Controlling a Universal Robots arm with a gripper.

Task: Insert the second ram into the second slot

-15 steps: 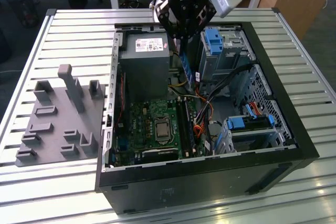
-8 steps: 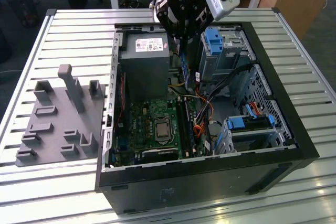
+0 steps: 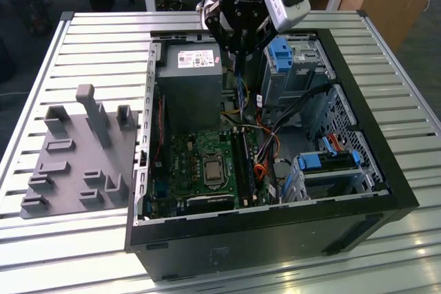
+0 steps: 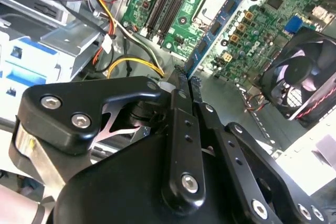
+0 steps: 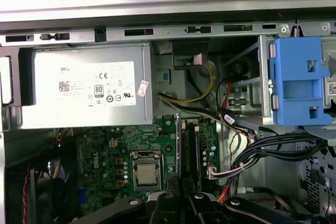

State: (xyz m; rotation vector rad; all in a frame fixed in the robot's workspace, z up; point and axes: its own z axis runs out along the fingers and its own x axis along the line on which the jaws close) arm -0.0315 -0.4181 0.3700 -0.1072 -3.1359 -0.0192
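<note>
Blue second ram (image 3: pixel 239 86) gripped by clenched end effector (image 4: pixel 188 81), hanging below it, above motherboard (image 3: pixel 185 160)

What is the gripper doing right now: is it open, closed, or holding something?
The gripper: jaws closed, holding the blue memory stick above the motherboard.

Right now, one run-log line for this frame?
gripper: shut on second ram | position: held above motherboard | memory slots: second ram not yet inserted
</note>
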